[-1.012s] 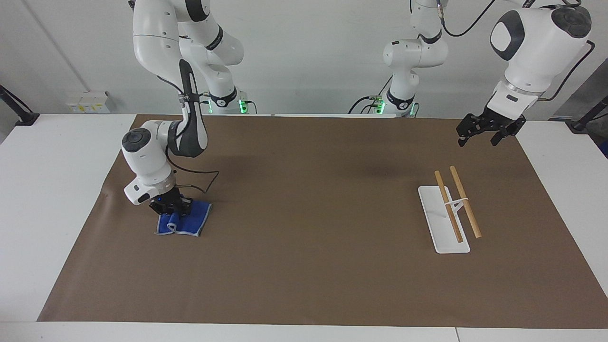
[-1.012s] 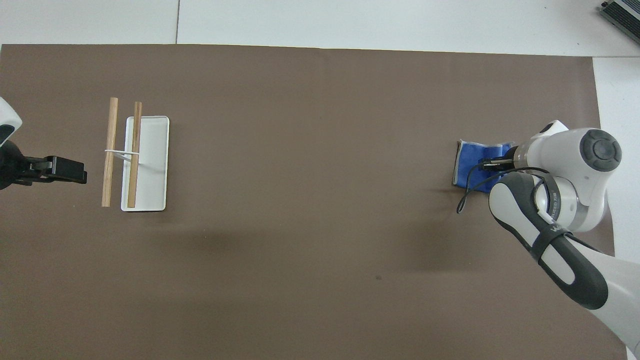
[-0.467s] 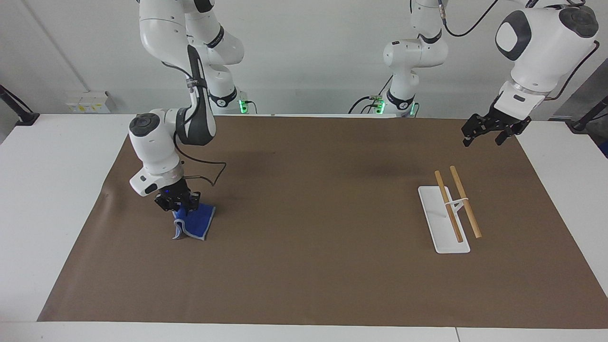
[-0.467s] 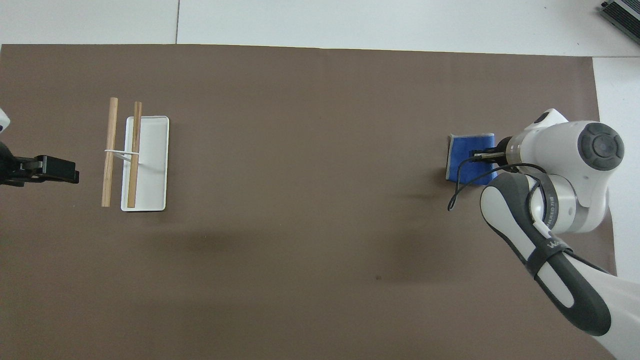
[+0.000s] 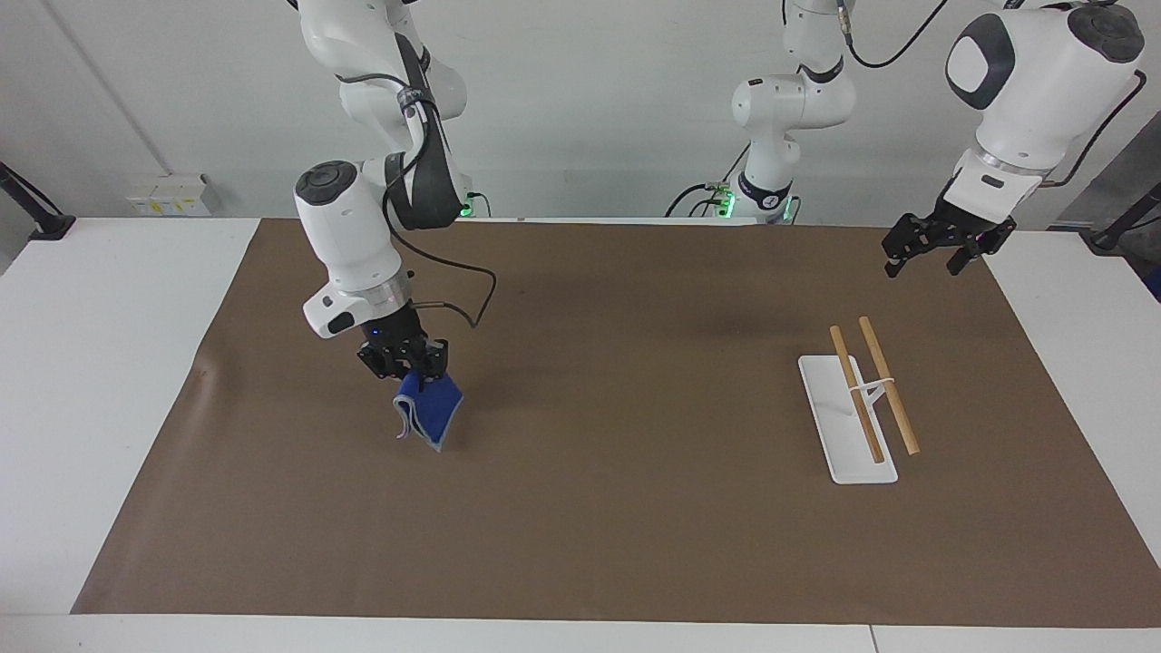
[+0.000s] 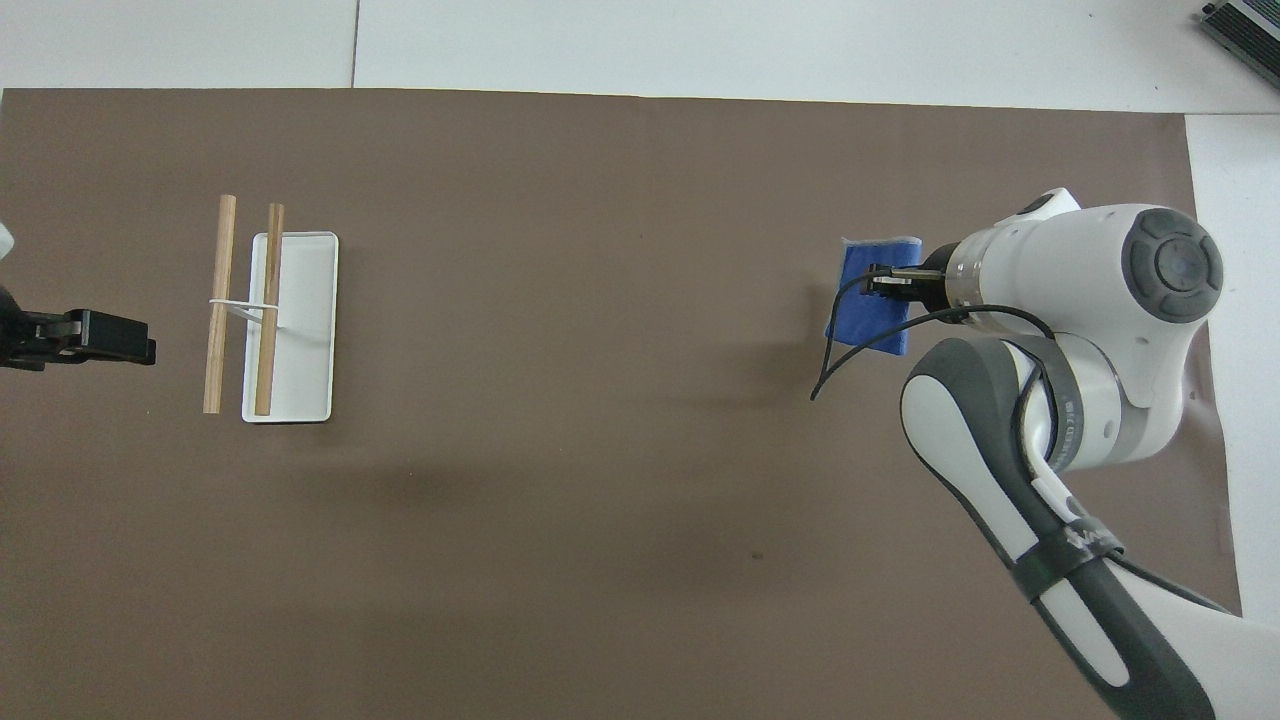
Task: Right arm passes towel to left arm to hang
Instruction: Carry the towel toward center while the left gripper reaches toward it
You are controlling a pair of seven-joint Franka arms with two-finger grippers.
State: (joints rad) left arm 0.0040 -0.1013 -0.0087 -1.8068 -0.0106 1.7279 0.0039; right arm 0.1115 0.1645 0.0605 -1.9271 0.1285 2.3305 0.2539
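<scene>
The tabletop (image 5: 109, 381) is covered by a brown mat (image 5: 599, 508), largest of the things on it. Over the mat's end toward the right arm, the right gripper (image 5: 405, 365) is raised, its jaws shut on one edge of the towel (image 5: 430, 410), which hangs clear of the mat in loose folds. The rack (image 5: 848, 426), a white tray carrying two wooden rods (image 5: 889, 385), stands near the mat's end toward the left arm. The left gripper (image 5: 939, 247) waits over that end, jaws spread wide and empty. Only a small pinch of cloth is held, so the towel could be lost in transit, and the bunched folds may leave no clean edge to be taken at the handover.
</scene>
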